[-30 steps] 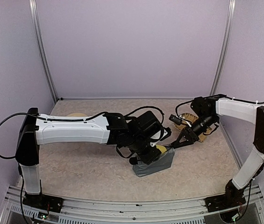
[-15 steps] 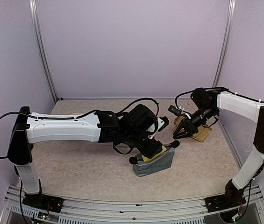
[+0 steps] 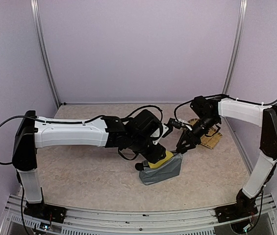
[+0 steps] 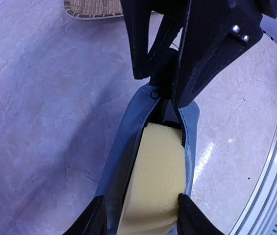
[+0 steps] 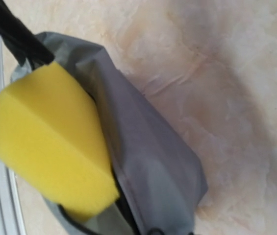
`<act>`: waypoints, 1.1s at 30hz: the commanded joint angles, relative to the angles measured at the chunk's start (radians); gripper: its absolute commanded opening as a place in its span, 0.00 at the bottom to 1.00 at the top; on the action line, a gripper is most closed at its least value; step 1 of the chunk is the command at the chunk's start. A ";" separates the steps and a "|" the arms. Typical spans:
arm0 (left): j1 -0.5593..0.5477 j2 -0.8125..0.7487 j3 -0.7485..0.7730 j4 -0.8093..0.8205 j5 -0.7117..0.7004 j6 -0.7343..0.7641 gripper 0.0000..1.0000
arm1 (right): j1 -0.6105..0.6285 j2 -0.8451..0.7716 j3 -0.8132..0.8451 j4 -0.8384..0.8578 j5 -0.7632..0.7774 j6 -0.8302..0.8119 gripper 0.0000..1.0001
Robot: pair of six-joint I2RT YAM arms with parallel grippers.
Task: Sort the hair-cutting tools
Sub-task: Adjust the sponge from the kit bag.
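Left gripper [image 4: 143, 216] is down over the open mouth of the grey zip pouch [image 3: 163, 173], near the middle of the table [image 3: 84, 171]. Its jaws stand fairly wide, astride a yellow sponge [image 4: 157, 169] that sticks out of the mouth. In the left wrist view one finger sits against the sponge's edge and the other is outside the pouch wall. The right wrist view shows black fingers at two corners of the sponge. Can't tell if it's actually clamped or just straddled.

Right gripper [image 4: 162, 90] is at the far, zip-slider end of the pouch, jaws partly apart with the pouch end between them. Can't tell whether it has hold of the fabric or the slider.

The pouch stands upright, sponge end toward the left arm. A woven plate [image 3: 211, 141] sits on the table just beyond the right gripper, partly covered by that arm.

Hair-cutting tools: can't make them out in any view, so their location is unconfirmed.

Writing: nothing legible on the pouch, sponge or arms at this resolution.
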 commanded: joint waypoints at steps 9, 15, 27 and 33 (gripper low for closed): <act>0.019 0.009 -0.053 0.067 0.065 -0.043 0.43 | 0.082 0.093 0.052 0.059 0.055 -0.040 0.39; 0.022 0.000 -0.085 0.096 0.081 -0.058 0.38 | 0.085 0.126 0.062 0.069 0.058 -0.041 0.30; 0.020 0.038 -0.076 0.144 0.101 -0.039 0.04 | 0.090 0.054 0.053 0.051 -0.038 -0.024 0.00; 0.002 0.063 -0.045 0.026 0.118 0.023 0.00 | 0.090 -0.005 0.047 0.030 -0.082 -0.008 0.00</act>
